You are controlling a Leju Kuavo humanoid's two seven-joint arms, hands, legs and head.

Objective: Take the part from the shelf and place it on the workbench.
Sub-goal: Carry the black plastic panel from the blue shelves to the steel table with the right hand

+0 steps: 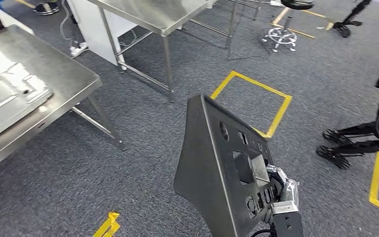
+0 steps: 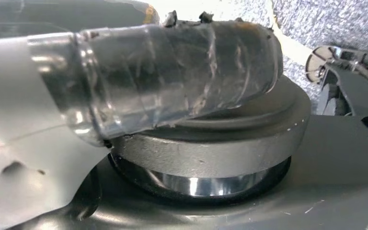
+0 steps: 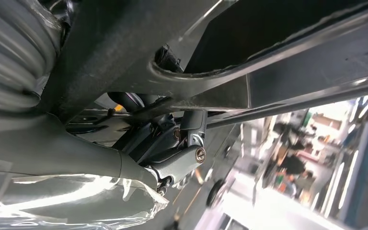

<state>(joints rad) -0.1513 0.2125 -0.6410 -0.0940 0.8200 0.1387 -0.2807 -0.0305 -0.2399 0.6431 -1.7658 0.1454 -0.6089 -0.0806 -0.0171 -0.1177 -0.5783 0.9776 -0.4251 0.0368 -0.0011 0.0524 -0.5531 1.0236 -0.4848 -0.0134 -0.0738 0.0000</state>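
Part: a dark grey sheet-metal panel (image 1: pixel 212 163) with a round hole and several rectangular cut-outs, nearest the head camera, held up on edge and tilted above the carpet, low and right of centre; it is off the workbench and well apart from it
Right hand: the right hand (image 1: pixel 281 190) comes up from the lower edge of the head view and lies against the panel's cut-out face, near its lower right; its fingers (image 1: pixel 275 174) hook into or over a cut-out, so it grips the part; in the right wrist view the grey fingers (image 3: pixel 172 139) sit close under the panel's metal edge (image 3: pixel 249 72)
Left hand: in the left wrist view a thick grey thumb (image 2: pixel 172 72) wrapped in clear film lies across a raised round boss (image 2: pixel 211 139) on a dark metal surface; whether this hand clamps anything I cannot tell
Workbench: a steel-topped workbench (image 1: pixel 54 74) stands at the left of the head view, on thin metal legs
Already on the bench: a pale pressed-metal piece (image 1: pixel 5 94) lies flat on the bench top, towards its left side
Second table: another steel table (image 1: pixel 153 15) stands farther back, at the top centre
Floor: grey carpet (image 1: pixel 128 163) with a square of yellow tape (image 1: pixel 276 103) just behind the panel's top, and further tape marks at the lower left and right edge
Stool base: a chrome stool base (image 1: pixel 280 35) stands at the top right
Dark machine: black legged equipment (image 1: pixel 375 133) stands at the right edge
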